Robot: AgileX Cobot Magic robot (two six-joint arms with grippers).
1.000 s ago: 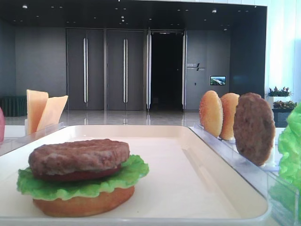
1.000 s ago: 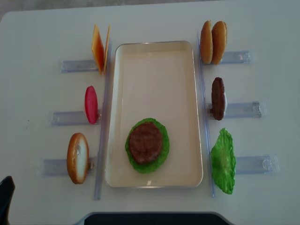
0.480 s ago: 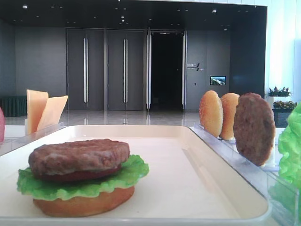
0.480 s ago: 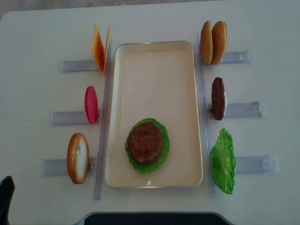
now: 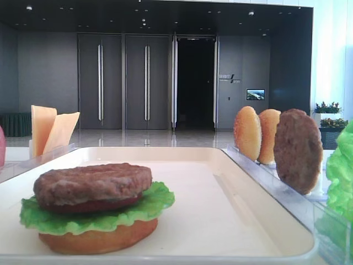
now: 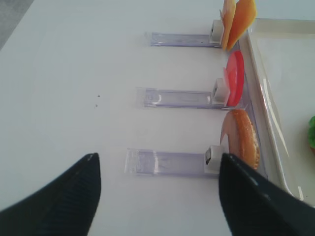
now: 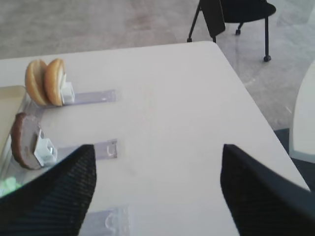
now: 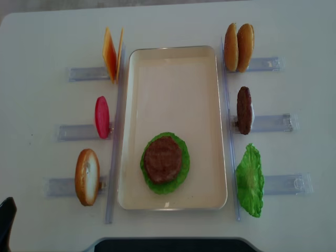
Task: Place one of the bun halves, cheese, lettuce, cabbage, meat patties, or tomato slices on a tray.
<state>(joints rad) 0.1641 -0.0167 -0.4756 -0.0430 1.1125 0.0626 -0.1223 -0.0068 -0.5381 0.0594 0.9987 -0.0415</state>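
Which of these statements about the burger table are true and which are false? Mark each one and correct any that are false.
1. A meat patty tops the stack on the tray. True.
2. The cheese lies flat on the tray. False: it stands upright in a rack left of the tray.
3. Two bun halves stand together right of the tray. True.
4. The spare lettuce sits left of the tray. False: it is on the right.
5. The right gripper holds a patty. False: it is open and holds nothing.
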